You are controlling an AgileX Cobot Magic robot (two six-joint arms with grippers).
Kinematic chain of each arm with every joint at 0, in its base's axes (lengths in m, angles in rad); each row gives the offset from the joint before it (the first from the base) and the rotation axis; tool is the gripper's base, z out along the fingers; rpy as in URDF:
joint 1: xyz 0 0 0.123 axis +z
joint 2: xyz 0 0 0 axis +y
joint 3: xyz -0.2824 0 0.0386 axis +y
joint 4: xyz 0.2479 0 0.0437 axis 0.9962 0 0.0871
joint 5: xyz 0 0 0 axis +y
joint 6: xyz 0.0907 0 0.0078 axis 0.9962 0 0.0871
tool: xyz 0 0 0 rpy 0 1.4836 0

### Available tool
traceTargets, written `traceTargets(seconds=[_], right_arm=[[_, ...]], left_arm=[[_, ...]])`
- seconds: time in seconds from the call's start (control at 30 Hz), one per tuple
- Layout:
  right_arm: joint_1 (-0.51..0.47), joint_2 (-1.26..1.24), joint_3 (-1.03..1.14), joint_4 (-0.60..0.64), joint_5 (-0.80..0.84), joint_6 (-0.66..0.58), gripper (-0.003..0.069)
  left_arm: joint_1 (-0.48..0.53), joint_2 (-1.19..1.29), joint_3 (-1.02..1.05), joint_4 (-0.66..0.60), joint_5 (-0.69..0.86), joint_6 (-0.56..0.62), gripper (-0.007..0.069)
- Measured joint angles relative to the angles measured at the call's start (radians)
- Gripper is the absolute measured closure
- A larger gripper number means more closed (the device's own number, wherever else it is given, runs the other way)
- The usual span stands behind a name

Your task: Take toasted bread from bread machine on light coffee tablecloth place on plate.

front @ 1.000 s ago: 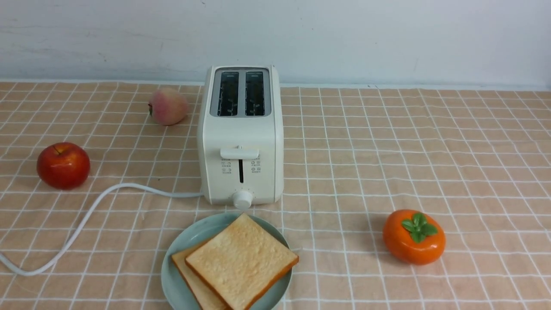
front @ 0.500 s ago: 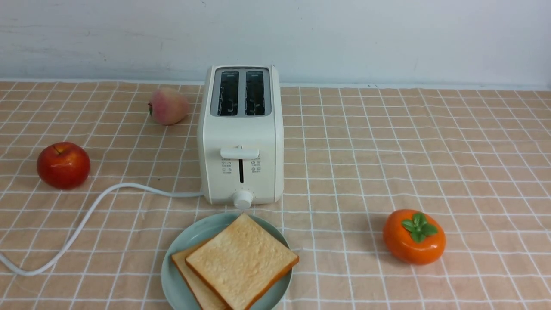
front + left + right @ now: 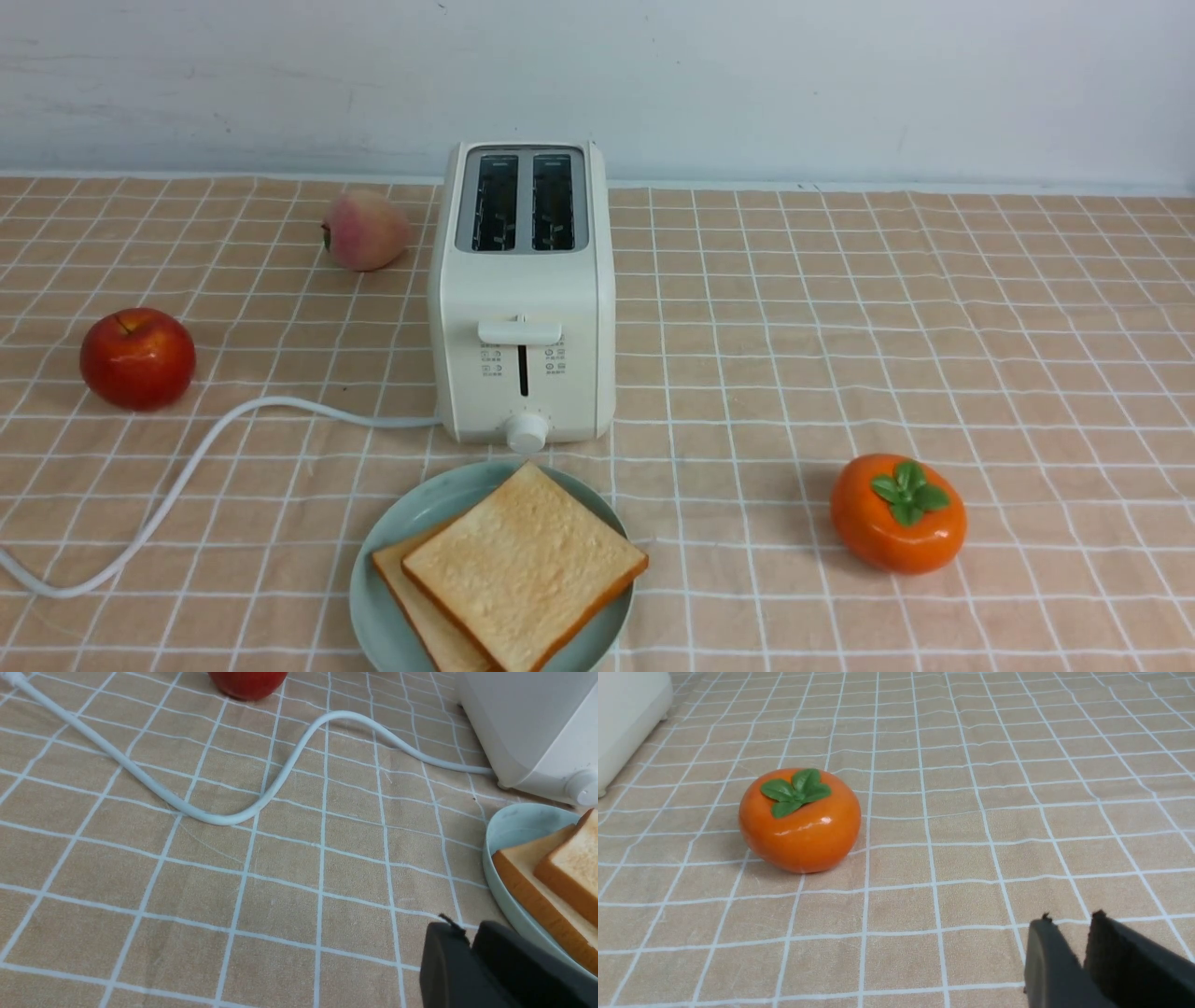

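Near the front edge of the light coffee tablecloth (image 3: 934, 317), the plate (image 3: 397, 551) carries 2 slices of toasted bread (image 3: 523, 565), one lying partly over the other. Just behind the plate stands the bread machine (image 3: 521, 299), with both slots dark and its lever up. Its white cord (image 3: 187, 476) curves toward the left edge. A red apple (image 3: 137, 358) and a peach (image 3: 364, 230) sit on the left side, and an orange persimmon (image 3: 898, 513) sits on the right side. The left gripper (image 3: 472, 938) hangs beside the plate with its fingers mostly closed, holding nothing. The right gripper (image 3: 1069, 926) has its fingers partly open and it is also empty, apart from the persimmon.
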Motion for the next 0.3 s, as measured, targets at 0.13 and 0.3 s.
traceTargets(seconds=[0.13, 0.3], right_arm=[[0.000, 0.000, 0.000, 0.000, 0.000, 0.000, 0.0516], [0.000, 0.000, 0.000, 0.000, 0.000, 0.000, 0.0513]], left_arm=[[0.000, 0.000, 0.000, 0.000, 0.000, 0.000, 0.0550], [0.000, 0.000, 0.000, 0.000, 0.000, 0.000, 0.0544]])
